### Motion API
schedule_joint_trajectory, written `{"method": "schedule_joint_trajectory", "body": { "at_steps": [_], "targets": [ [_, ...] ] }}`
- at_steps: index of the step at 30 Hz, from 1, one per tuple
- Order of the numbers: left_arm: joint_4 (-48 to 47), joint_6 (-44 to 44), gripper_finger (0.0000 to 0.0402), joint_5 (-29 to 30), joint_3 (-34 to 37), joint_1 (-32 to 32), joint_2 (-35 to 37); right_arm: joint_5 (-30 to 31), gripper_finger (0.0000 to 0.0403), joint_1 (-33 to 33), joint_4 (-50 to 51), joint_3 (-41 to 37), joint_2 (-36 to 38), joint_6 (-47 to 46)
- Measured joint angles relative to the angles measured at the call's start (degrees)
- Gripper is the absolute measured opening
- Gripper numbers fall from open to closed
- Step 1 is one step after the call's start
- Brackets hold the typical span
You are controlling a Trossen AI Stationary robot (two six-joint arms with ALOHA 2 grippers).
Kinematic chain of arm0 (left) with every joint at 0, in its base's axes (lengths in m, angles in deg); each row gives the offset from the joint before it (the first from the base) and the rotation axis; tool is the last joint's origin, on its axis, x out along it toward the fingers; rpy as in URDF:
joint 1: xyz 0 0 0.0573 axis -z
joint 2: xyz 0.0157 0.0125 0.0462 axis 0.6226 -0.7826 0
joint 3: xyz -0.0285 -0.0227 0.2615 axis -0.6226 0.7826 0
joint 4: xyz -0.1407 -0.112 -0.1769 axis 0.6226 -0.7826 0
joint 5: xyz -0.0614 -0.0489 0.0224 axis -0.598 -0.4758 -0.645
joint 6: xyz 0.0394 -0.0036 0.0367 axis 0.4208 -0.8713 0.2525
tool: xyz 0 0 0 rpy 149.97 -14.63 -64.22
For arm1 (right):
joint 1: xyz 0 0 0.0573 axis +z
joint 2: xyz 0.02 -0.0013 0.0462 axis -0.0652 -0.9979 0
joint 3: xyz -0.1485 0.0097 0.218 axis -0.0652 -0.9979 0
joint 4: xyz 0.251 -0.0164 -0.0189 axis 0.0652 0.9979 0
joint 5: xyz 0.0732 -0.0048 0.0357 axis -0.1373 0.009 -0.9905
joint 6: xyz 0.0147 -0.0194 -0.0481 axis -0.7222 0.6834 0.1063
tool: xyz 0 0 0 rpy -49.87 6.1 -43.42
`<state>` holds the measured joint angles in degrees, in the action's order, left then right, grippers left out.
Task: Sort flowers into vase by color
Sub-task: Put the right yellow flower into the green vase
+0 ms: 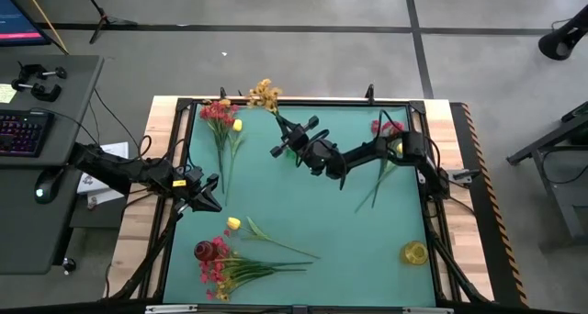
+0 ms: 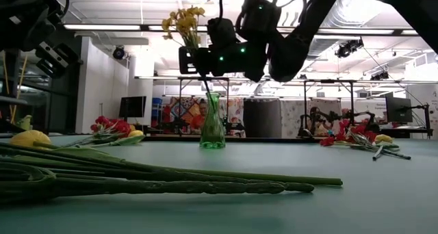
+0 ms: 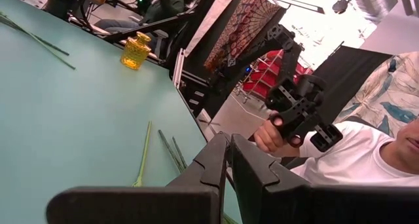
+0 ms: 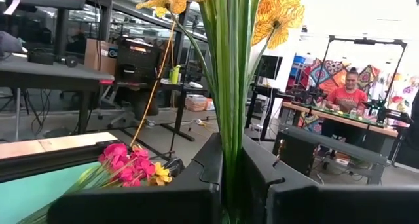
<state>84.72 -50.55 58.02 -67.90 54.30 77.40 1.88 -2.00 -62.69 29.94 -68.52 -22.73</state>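
Stems of the orange-yellow spray [image 1: 265,95] sit clamped in the right end effector [image 1: 280,149] near the bench's [image 1: 349,231] far edge; open mat lies centre. Left end effector [image 1: 213,204], closed empty, waits by the left edge. Three vases: red vase [image 1: 206,251], yellow vase [image 1: 414,252], green vase.

**Room and surroundings**

Grey concrete floor [image 1: 303,6] with dark seam lines across upper frame of high view. Dark desk [image 1: 41,149] at left edge, carrying keyboard [image 1: 20,132] and mouse [image 1: 42,186]. Ceiling strip lights [image 2: 116,27] in low view. Patterned hangings [image 2: 186,113] at centre background; monitor [image 2: 131,107] left of them.
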Motion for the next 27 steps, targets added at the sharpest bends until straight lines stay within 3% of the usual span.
{"method": "schedule_joint_trajectory", "body": {
  "at_steps": [14, 19, 27],
  "targets": [
    [0.0, 0.0, 0.0012, 0.0, 0.0, 0.0, 0.0, -0.1, 0.0026, 0.9, 1.6, 0.0, 0.0, -0.8],
    [0.0, 0.0, 0.0012, 0.0, 0.0, 0.0, 0.0, 0.7, 0.0085, 1.5, 3.5, 0.0, 0.0, -0.8],
    [0.0, 0.0, 0.0012, 0.0, 0.0, 0.0, 0.0, 6.9, 0.0184, 3.7, 6.6, 0.0, 0.7, 3.0]
  ]
}}
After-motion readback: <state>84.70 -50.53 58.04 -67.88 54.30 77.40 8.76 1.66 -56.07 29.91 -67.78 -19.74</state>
